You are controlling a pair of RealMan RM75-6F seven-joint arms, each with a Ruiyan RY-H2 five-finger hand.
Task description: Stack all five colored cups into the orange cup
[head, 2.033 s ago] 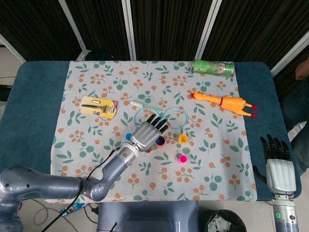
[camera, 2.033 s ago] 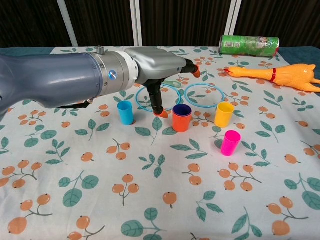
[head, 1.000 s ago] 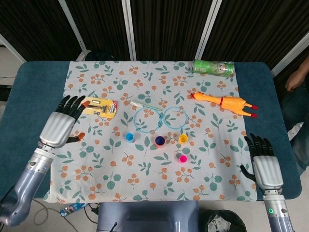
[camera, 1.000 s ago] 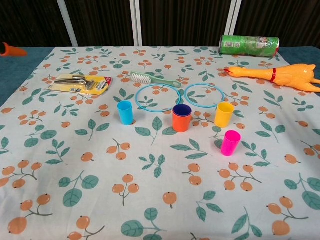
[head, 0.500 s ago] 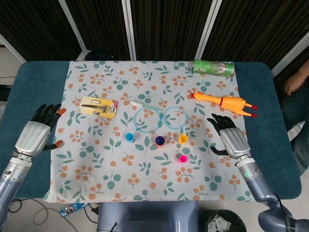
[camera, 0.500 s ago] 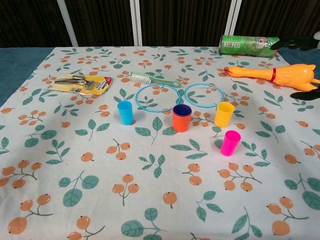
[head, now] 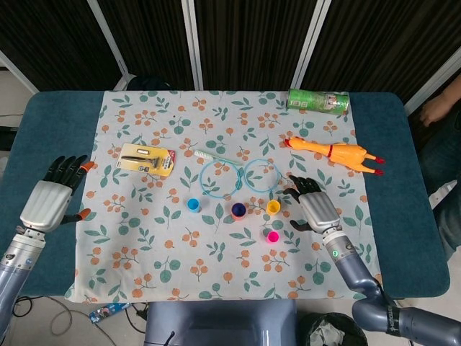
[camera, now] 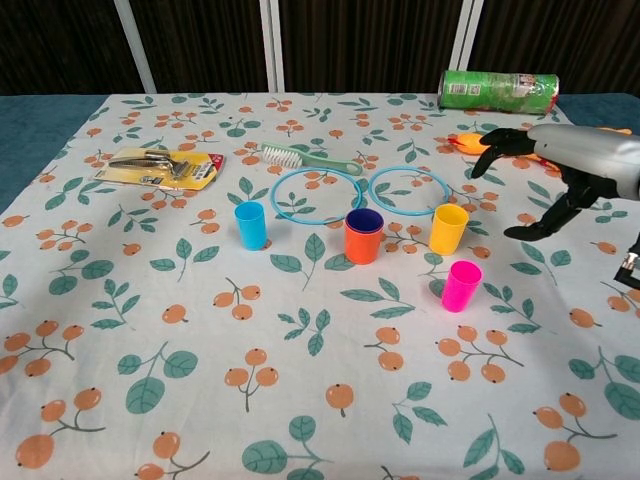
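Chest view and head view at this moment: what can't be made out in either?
- Left hand: outside the chest view's edge; only the head view shows it.
- Rubber chicken: in the chest view mostly hidden behind the right hand.
- Orange cup: a dark blue cup sits inside; anything beneath it is hidden.
- Yellow card: print too small to read.

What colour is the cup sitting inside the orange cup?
Dark blue cup, nested in the orange cup. The chest view shows it best.

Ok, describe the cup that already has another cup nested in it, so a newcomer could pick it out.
On the floral tablecloth, find the two blue rings. Just in front of them stands the orange cup, between the blue cup and yellow cup. Only it holds a dark blue cup.
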